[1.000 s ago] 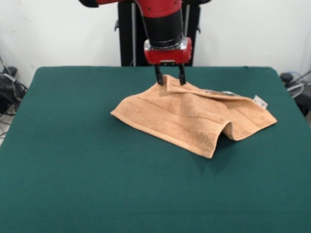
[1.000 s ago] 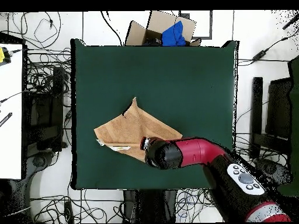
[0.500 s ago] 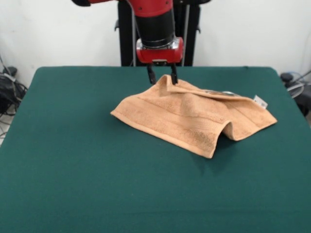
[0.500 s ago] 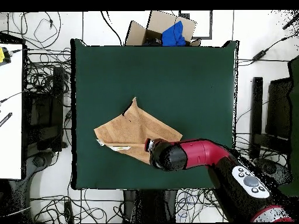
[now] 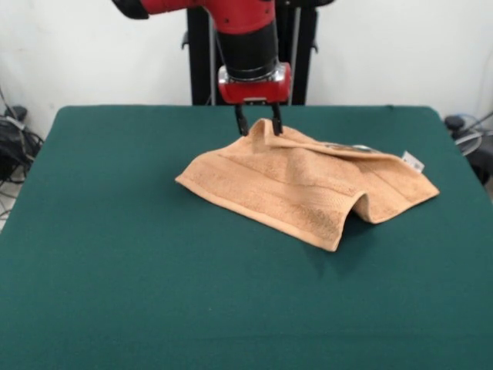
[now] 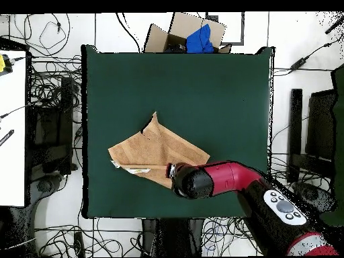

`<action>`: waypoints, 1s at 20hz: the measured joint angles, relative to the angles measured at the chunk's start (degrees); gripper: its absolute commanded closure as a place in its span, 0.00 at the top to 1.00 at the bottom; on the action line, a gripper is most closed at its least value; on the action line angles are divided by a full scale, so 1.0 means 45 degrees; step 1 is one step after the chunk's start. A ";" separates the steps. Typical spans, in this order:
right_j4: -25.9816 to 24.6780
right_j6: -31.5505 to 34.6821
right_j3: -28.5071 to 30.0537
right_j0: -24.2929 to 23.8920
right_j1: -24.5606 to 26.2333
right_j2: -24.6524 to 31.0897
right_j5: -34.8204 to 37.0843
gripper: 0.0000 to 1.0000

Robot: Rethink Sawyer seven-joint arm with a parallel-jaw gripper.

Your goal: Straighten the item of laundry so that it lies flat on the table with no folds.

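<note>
The tan towel (image 5: pixel 308 185) lies crumpled on the green table (image 5: pixel 115 270), right of centre, with a fold humped at its near right edge and a white tag (image 5: pixel 413 162) at its right corner. Its far corner stands up in a small peak. My gripper (image 5: pixel 258 126) hangs over that peak, open, with one finger on each side of it; the cloth does not look pinched. In the overhead view the towel (image 6: pixel 151 148) lies toward the robot's side of the table (image 6: pixel 201 87), and the red arm (image 6: pixel 215 178) covers the gripper and the towel's near corner.
The black pedestal (image 5: pixel 202 54) stands behind the table's far edge. In the overhead view a cardboard box with a blue item (image 6: pixel 191 37) sits past the table's far edge, cables cover the floor all round, and a white desk (image 6: pixel 12 127) stands at left.
The gripper has shifted left in the front view and a little toward the robot, its finger gap unchanged. The towel has kept its shape and place.
</note>
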 measured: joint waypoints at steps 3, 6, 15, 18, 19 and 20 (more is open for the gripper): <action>-0.0139 0.0000 -0.0002 0.0038 0.0170 0.0000 0.0000 1.00; -0.0310 0.0000 -0.0002 0.0076 0.0381 0.0000 0.0000 1.00; -0.0417 0.0000 -0.0006 0.0171 0.0685 0.0000 -0.0003 1.00; -0.0417 0.0000 -0.0006 0.0239 0.0802 0.0000 -0.0003 1.00; -0.0417 0.0000 -0.0006 0.0270 0.0847 0.0000 -0.0003 1.00; -0.0417 0.0000 -0.0006 0.0295 0.0870 0.0000 -0.0003 1.00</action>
